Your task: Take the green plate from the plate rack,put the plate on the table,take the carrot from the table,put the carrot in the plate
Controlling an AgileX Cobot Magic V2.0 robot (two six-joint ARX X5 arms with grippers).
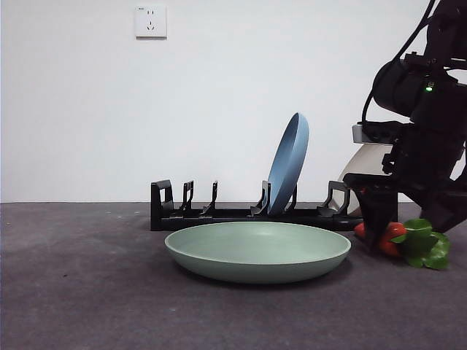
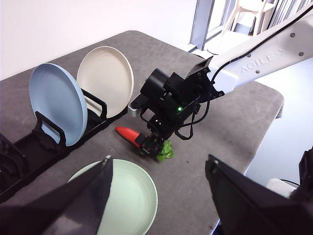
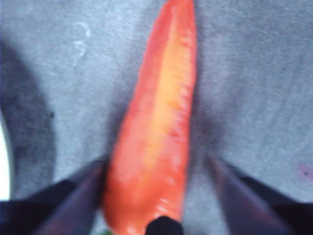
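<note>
The green plate (image 1: pixel 257 251) (image 2: pixel 122 196) lies flat on the table (image 1: pixel 73 292), just in front of the plate rack (image 1: pixel 219 214) (image 2: pixel 29 142). The carrot (image 1: pixel 394 237) (image 2: pixel 128 133) (image 3: pixel 156 122) lies on the table to the right of the plate, its green leaves pointing away from the rack. My right gripper (image 1: pixel 408 237) (image 2: pixel 150 146) (image 3: pixel 156 164) is lowered over the carrot's leafy end, open, with one jaw on each side of it. My left gripper (image 2: pixel 159 159) hangs open high above the table and holds nothing.
A blue plate (image 1: pixel 288 164) (image 2: pixel 56 103) stands upright in the rack. A beige plate (image 1: pixel 368 160) (image 2: pixel 105 76) stands at the rack's right end, partly behind the right arm. The table's edge (image 2: pixel 274 98) runs beyond the right arm.
</note>
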